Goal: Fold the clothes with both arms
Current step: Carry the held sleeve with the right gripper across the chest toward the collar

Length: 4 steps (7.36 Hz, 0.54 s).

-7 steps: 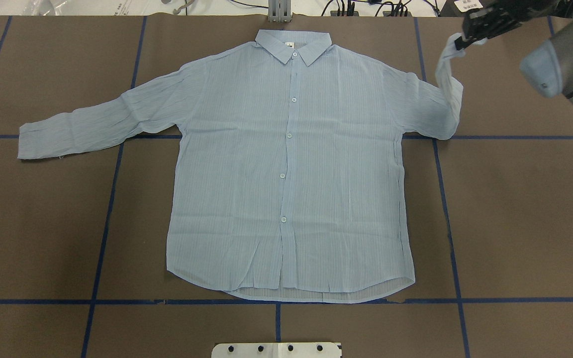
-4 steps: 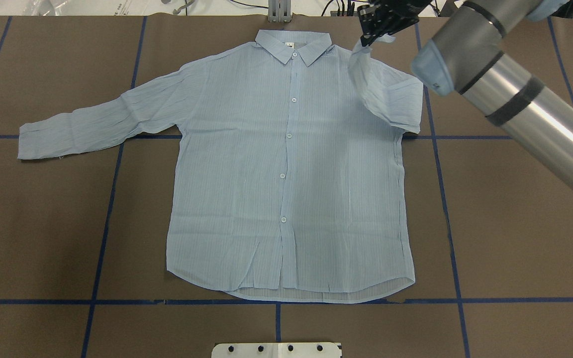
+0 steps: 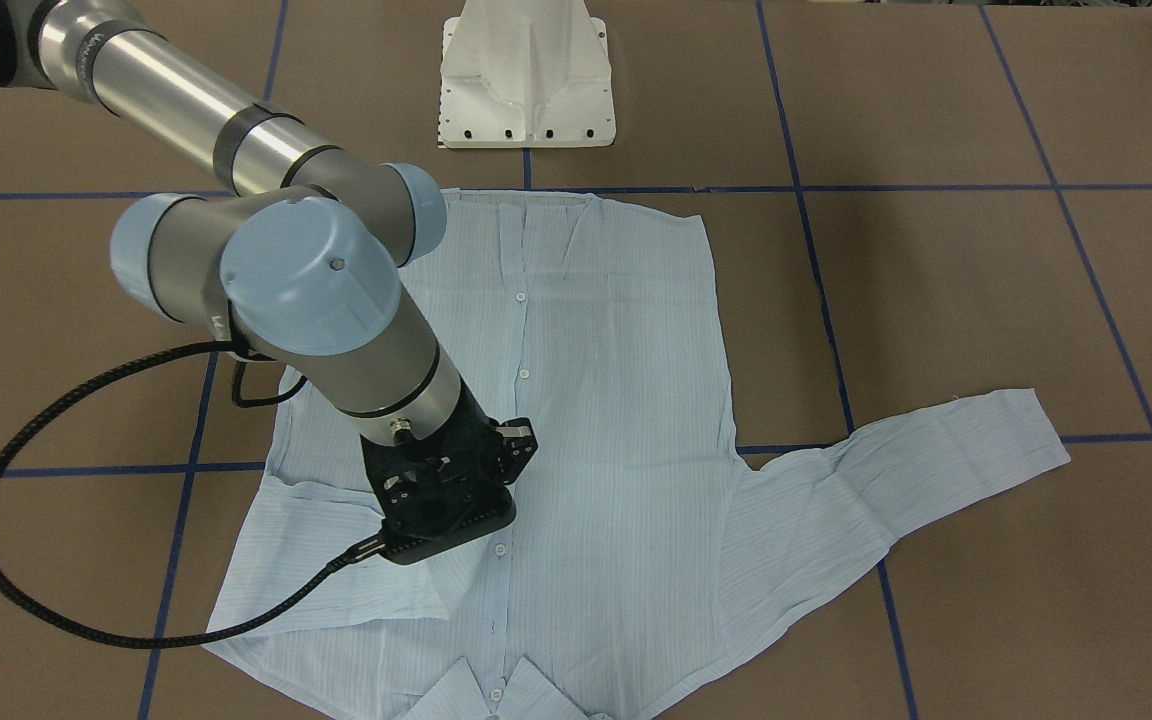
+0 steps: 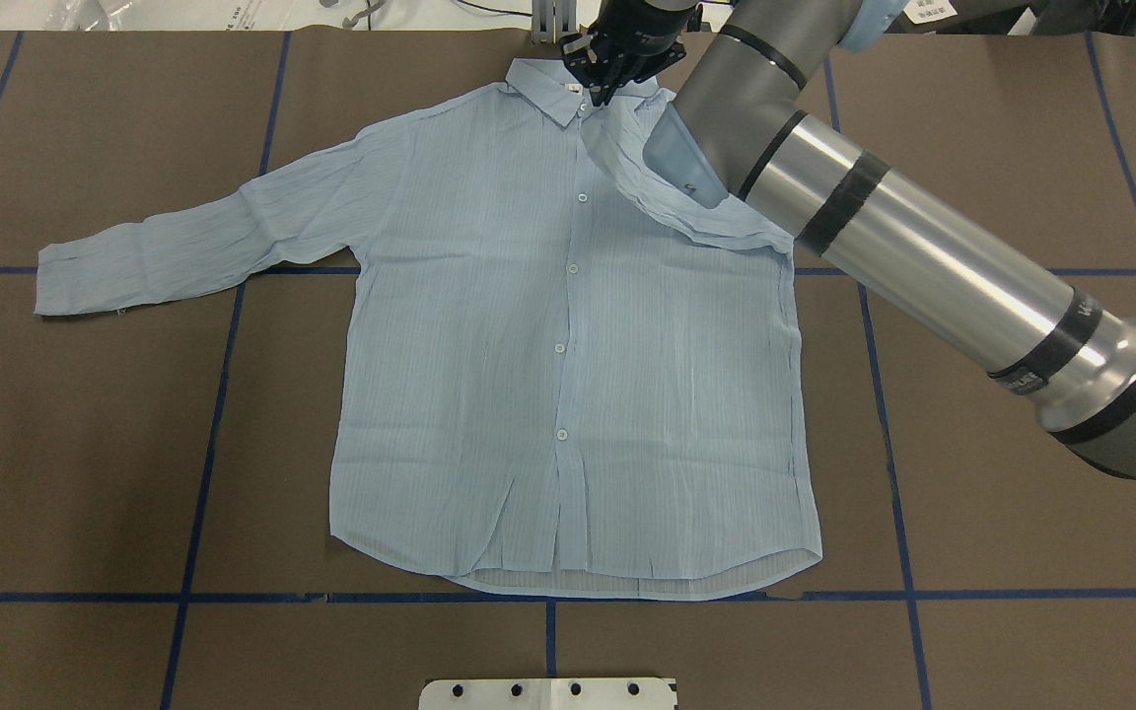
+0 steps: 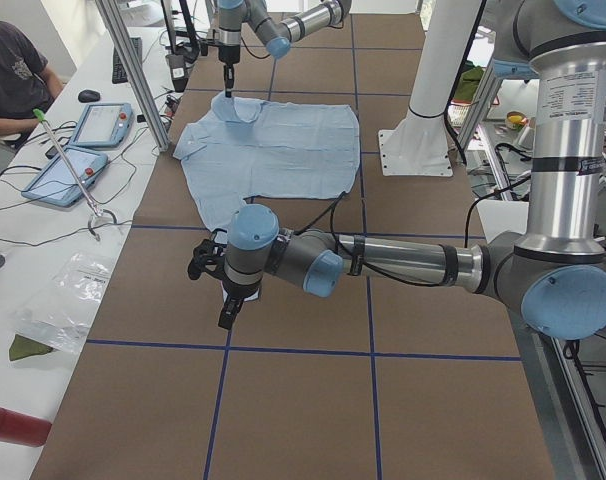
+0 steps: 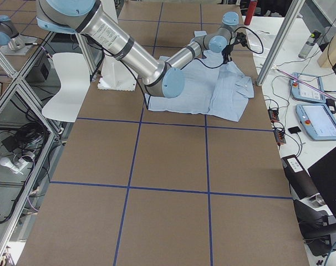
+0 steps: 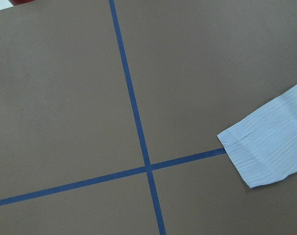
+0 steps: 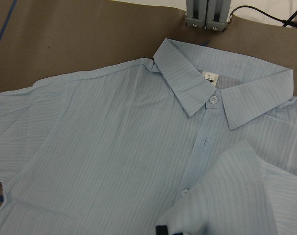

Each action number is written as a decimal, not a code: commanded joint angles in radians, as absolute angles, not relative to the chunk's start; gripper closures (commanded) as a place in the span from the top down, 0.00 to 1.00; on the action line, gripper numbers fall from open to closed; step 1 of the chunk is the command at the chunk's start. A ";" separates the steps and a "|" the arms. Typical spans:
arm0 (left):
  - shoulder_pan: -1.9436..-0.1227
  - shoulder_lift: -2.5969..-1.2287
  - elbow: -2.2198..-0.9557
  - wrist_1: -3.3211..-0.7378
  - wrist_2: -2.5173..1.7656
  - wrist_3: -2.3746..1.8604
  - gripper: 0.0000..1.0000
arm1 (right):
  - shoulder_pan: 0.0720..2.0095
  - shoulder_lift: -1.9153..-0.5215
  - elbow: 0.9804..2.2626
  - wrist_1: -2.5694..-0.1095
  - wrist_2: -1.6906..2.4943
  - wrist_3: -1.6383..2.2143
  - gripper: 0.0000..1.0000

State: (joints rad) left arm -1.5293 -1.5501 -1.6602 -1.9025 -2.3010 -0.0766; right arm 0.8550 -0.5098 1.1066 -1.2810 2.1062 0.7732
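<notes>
Currently, pale-blue striped shirt (image 4: pixel 568 375) flat on brown table (image 4: pixel 1022 493), right gripper (image 4: pixel 603 91) pinching its sleeve (image 4: pixel 667 192), sleeve drawn across to collar (image 4: pixel 538 94), left gripper (image 5: pixel 228 310) hovering near other cuff (image 7: pixel 266 152), jaw state indiscernible.

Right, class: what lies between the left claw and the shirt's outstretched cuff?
Only bare brown table cover crossed by blue tape, shown in the left wrist view, separates the left claw from the shirt cuff.

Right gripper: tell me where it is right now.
In the overhead view the right gripper sits at top centre, over the collar of the shirt, pinching the end of the sleeve that drapes across the chest.
</notes>
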 commanded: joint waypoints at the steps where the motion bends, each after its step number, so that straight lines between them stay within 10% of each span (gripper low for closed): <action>1: -1.529 -1.551 -1.649 -1.910 -2.301 -0.077 0.99 | 0.790 -0.460 1.024 -1.276 2.036 0.773 0.00; 4: -1.529 -1.552 -1.597 -1.979 -2.301 -0.078 0.99 | 0.715 -0.417 0.879 -1.128 1.947 0.773 0.00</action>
